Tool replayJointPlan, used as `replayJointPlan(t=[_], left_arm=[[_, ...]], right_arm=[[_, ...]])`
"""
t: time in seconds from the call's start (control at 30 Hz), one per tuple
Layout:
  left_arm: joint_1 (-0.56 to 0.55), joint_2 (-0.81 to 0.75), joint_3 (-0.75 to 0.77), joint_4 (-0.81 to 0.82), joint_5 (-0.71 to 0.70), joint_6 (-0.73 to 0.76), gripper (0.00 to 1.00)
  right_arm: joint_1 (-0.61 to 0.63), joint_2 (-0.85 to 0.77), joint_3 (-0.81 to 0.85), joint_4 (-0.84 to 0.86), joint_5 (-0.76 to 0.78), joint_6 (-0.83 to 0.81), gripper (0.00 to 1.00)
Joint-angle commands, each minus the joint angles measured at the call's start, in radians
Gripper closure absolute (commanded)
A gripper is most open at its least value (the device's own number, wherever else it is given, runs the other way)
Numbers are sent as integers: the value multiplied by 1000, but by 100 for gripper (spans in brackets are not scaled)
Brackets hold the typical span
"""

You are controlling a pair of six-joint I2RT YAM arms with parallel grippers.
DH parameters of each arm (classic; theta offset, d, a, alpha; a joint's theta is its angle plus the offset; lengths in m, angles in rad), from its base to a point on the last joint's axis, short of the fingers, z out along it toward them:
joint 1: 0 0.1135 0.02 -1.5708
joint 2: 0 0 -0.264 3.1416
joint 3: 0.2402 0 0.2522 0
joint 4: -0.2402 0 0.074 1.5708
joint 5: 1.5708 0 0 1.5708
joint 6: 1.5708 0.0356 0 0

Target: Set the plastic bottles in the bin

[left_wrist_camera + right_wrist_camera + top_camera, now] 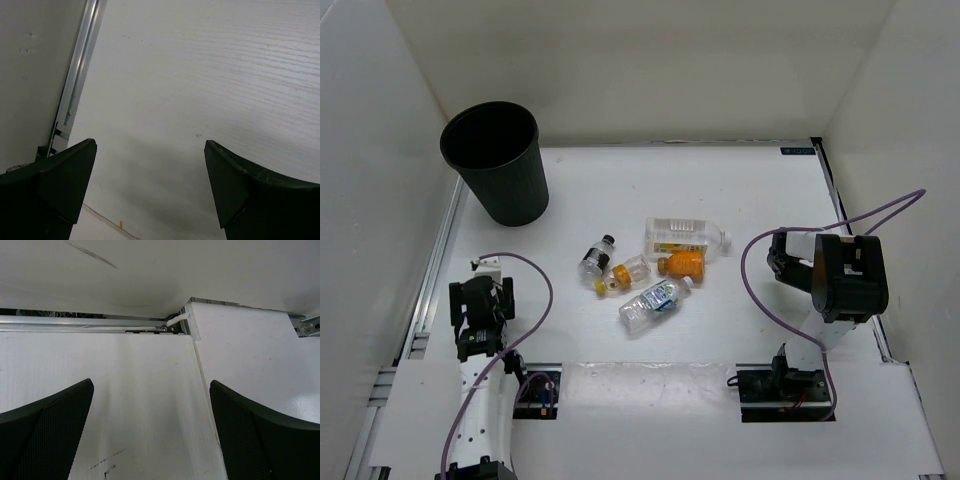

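White surface (740, 190) before you, five small clear and orange plastic bottles (650, 303) clustered centrally, tall ribbed black bin (498, 165) far-left, your left gripper (150, 145) and right gripper (151, 384) spread, empty.

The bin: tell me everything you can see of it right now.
The bin is a tall, round, black wastebasket, plastic by its look, with ribbed sides tapering downward. It stands upright, mouth open, at the far left corner of the table. Its inside is dark; nothing shows in it. Only the table touches it.
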Motion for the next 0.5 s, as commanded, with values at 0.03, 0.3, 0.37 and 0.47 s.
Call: replayJointPlan(t=[0.03,0.3,0.37,0.47], left_arm=[[-4,-9,14,14,-65,-15,0],[-30,69,298,-150,274,145,0],[-76,233,484,-246,374,189,0],[-165,544,760,-506,536,209,0]], right_arm=[[-4,5,24,-127,17,172,0],[-4,5,24,-127,17,172,0],[-4,5,24,-127,17,172,0],[-4,5,24,-127,17,172,0]])
